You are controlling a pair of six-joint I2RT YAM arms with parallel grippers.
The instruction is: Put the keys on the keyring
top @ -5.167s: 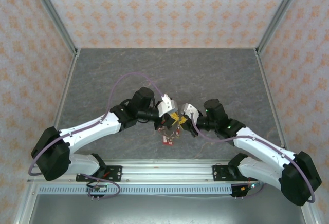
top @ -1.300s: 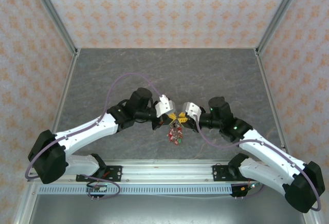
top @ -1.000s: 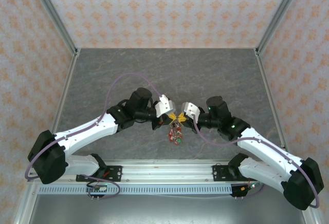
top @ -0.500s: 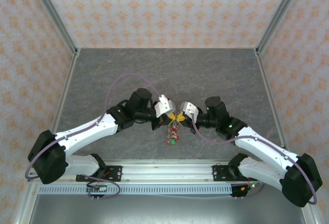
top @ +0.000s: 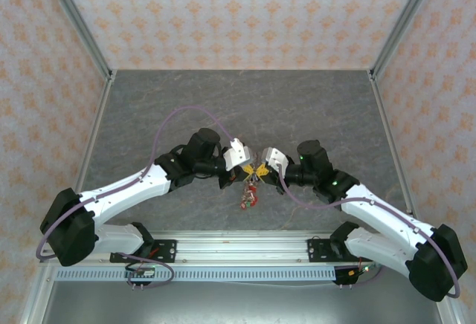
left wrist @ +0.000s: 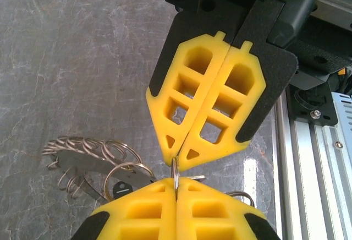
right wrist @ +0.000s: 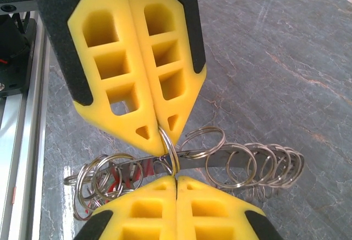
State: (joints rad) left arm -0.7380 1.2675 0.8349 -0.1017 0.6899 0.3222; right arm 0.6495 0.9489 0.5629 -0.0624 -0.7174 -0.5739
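My left gripper and right gripper meet tip to tip over the middle of the table. Both are shut on the same small split ring, seen edge-on as a split ring in the left wrist view. That ring sits on the keyring, a flat grey metal band strung with several more steel rings. Keys with red tags bunch at the band's near end, and the bunch of keys shows just below the grippers. My left gripper faces the right gripper; my right gripper faces the left gripper.
The grey marbled table stretches open behind and to both sides. The aluminium rail with the arm bases runs along the near edge, close in front of the keys. Patterned walls enclose the other three sides.
The bunch of keys has swung slightly left under the grippers. The right arm has risen a little. Both grippers stay tip to tip.
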